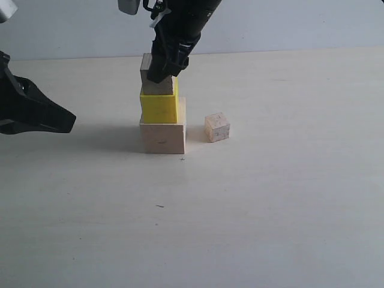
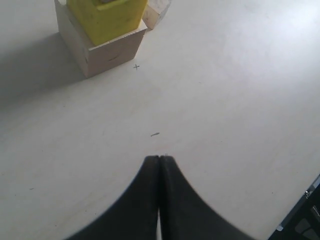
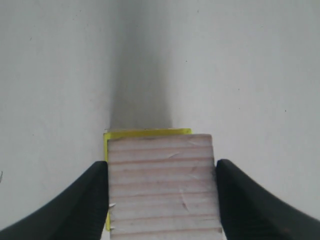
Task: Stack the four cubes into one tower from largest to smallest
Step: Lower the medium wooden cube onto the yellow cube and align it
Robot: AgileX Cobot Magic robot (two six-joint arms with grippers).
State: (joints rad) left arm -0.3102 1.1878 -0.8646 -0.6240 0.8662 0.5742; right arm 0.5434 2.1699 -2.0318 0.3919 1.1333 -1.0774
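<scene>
Spanning the scene, a pale matte tabletop (image 1: pixel 288 216) carries a part-built tower of blocks between two black robot arms. The black right gripper (image 1: pixel 159 72) comes down from the top of the exterior view, left of centre. Its fingers (image 3: pixel 75 205) are clamped against two opposite sides of the third block. The black left gripper (image 1: pixel 67 122) sits at the left edge of the same view, well apart from the blocks. Its fingers (image 2: pixel 145 200) are pressed together tip to tip with nothing between them.

At the base of the tower, the large pale wooden cube (image 1: pixel 162 138) rests flat on the table. On it sits the bright yellow cube (image 1: pixel 158 108), set toward the left edge so that a bare strip of wood shows on the right. The medium pale wooden cube (image 1: pixel 161 88) is on top, its underside meeting the yellow block while the right gripper grips it. From the right wrist camera, a thin yellow rim (image 3: pixel 145 132) shows past the medium cube's grained face (image 3: pixel 162 185).

The small pale wooden cube (image 1: pixel 216 127) stands alone on the table just beside the base block, to its right in the exterior view, with a narrow gap between them. A tiny cross mark (image 1: pixel 182 159) lies on the table near the base block's front corner.
</scene>
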